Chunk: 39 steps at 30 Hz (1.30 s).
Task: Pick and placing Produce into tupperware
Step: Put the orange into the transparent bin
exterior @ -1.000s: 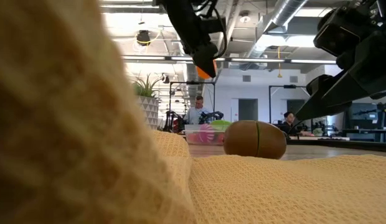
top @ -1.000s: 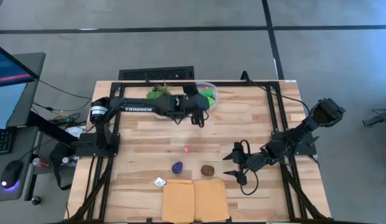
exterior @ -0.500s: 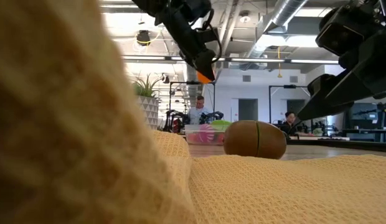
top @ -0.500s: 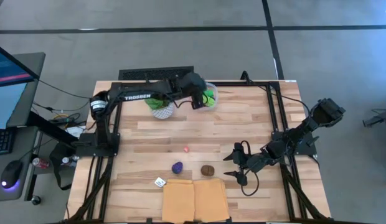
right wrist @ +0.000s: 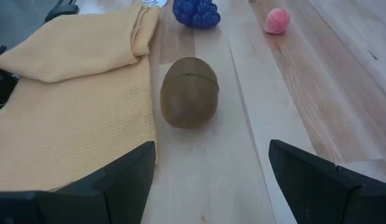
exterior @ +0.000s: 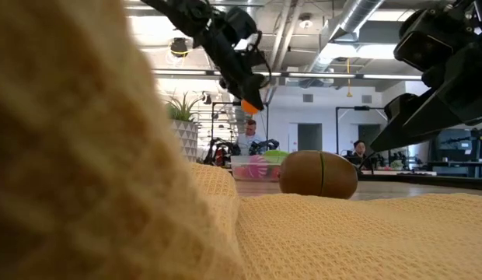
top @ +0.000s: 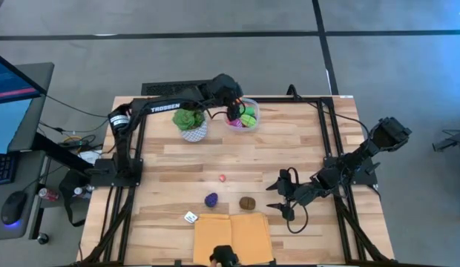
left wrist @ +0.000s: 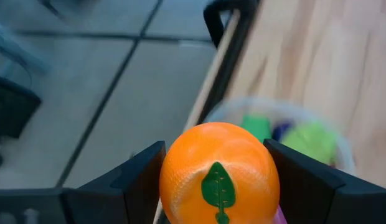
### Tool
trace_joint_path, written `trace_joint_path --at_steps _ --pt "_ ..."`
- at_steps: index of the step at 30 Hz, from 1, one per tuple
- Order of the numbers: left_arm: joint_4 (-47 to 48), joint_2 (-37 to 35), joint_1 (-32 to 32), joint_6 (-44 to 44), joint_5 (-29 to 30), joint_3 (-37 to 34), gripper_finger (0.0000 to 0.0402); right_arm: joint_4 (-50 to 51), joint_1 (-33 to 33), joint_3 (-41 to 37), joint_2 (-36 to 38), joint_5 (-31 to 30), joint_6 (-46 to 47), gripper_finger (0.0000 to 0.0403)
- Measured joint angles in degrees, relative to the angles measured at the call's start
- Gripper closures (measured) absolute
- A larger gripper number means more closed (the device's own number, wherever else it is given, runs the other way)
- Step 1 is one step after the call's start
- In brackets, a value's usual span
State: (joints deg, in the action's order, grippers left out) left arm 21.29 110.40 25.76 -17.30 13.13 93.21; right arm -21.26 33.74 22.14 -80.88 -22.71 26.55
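From above, I see my left arm has swung away from the middle of the table toward the far edge: a second ago its gripper was between the plant and the container, now the left gripper (top: 231, 111) hangs right over the tupperware (top: 248, 124), with the potted plant (top: 191, 122) uncovered again beside it. The tub already holds pink and green pieces. On the near half of the table the small pink piece (top: 222, 178), the purple grapes (top: 211, 199) and the brown kiwi (top: 248, 202) lie where they did, next to the yellow cloth (top: 231, 239). My right gripper (top: 278, 199) has not moved; it waits just beside the kiwi.

At table height, the left gripper (exterior: 249, 101) has drifted back, the orange (exterior: 249, 106) showing at its tip above the tupperware (exterior: 253, 168) far behind the kiwi (exterior: 319, 174).

Through the left wrist, the orange (left wrist: 219, 180) sits clamped between my two fingers (left wrist: 140, 180), and the tupperware's rim (left wrist: 274, 106) lies directly beyond it. I judge the carry is about finished; what remains is to lower and let go.

Through the right wrist, the fingers (right wrist: 127, 174) stand wide apart and empty, framing the kiwi (right wrist: 189, 92), with the grapes (right wrist: 196, 12) and pink piece (right wrist: 277, 20) farther on. Three pieces are left to fetch.
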Motion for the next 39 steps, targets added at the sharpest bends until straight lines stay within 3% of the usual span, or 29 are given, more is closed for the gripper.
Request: trace_joint_path --at_steps 9,26,39 --pt "-5.3 7.4 0.6 -1.4 0.6 0.0 0.0154 1.3 0.0 0.0 0.0 0.0 0.4 0.0067" --pt "-4.1 7.8 2.7 6.3 -2.3 0.0 0.0154 2.0 -0.1 0.0 0.0 -3.2 -0.1 0.0067" --pt "-5.2 7.8 3.1 4.0 -5.5 0.0 0.0154 2.0 -2.3 0.0 0.0 -3.5 -1.5 0.0067"
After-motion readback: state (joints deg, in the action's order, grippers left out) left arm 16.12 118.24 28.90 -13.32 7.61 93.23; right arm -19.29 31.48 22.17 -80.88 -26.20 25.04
